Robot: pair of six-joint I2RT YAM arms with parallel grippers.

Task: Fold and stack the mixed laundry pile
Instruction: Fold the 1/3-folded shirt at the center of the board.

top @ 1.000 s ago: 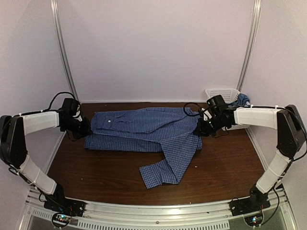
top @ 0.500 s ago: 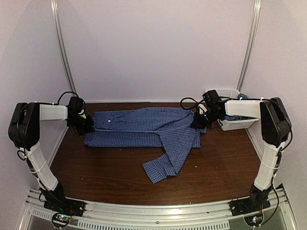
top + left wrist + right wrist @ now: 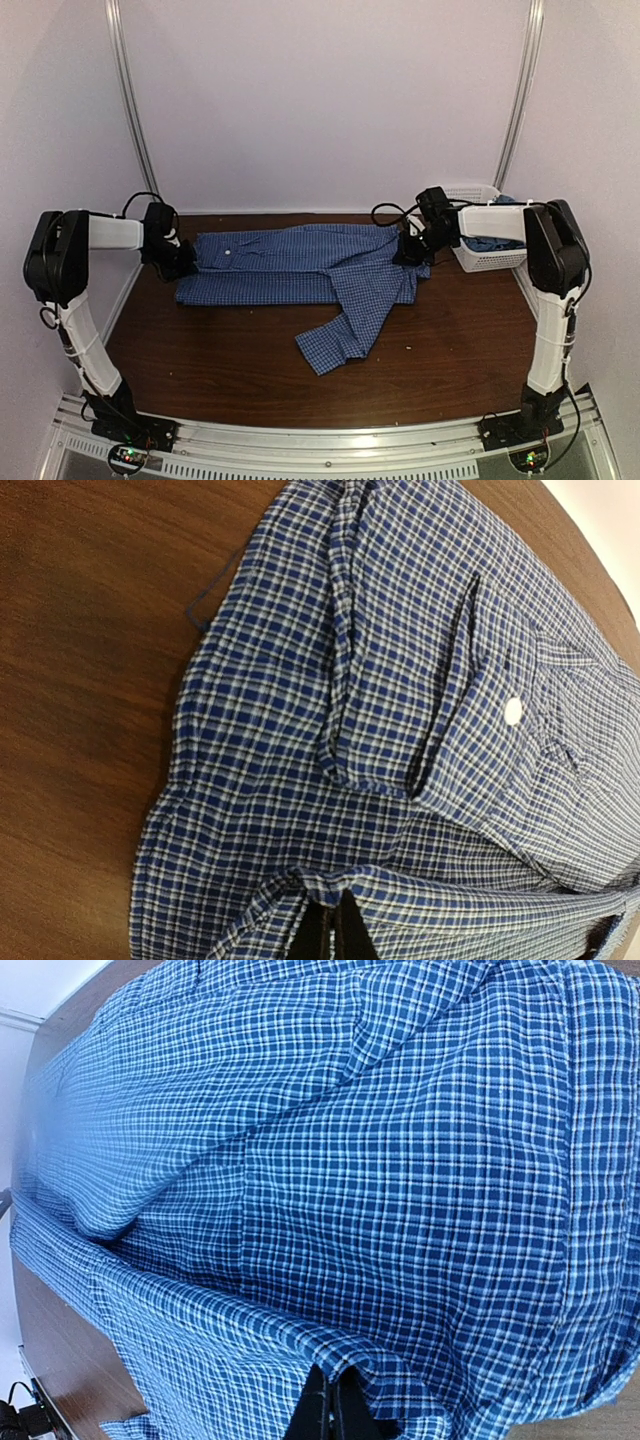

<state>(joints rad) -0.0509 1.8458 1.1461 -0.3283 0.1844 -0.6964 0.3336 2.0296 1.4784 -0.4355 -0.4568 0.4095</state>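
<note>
The left gripper (image 3: 183, 262) pinches the shirt (image 3: 300, 265) at one end, and the right gripper (image 3: 411, 250) clamps the other. Likely stretching it flat and square, ready to fold.

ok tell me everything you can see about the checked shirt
The checked shirt is soft blue-and-white fine-checked cloth with a white button. It lies spread and rumpled across the far half of the brown table, one sleeve trailing toward the near edge. The left gripper is shut on its left end and the right gripper on its right end, each pinching a fold.
</note>
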